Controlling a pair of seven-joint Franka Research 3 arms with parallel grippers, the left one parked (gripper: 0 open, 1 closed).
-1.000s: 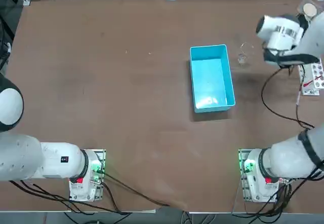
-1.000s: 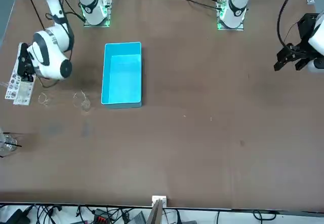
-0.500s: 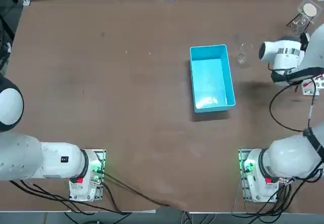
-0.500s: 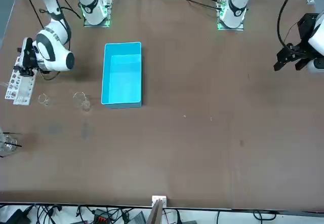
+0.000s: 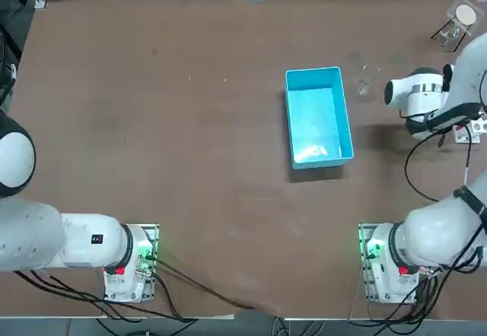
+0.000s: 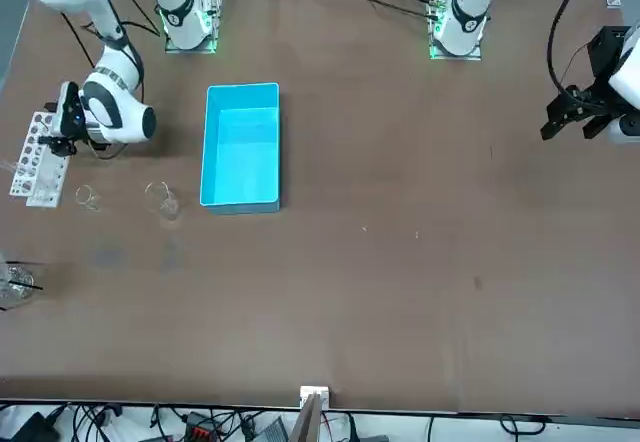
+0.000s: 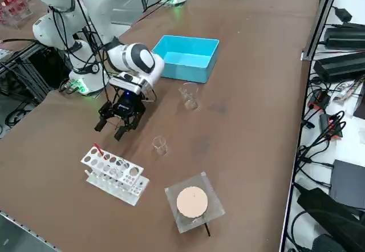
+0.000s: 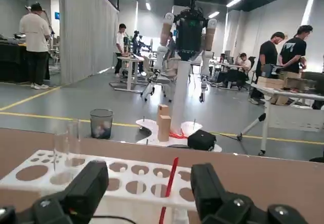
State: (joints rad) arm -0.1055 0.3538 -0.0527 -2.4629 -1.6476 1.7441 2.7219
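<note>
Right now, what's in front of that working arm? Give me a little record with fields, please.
Right claw: open, low over the table, facing the white tube rack, not touching it
In the rack: one red stick
Beside it: small glass beaker, larger glass beaker
Farther off: blue bin, clear box with tan disc

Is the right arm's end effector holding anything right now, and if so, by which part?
Nothing is held. The right end effector is open and empty, just short of the white tube rack and its red tube, touching neither.
</note>
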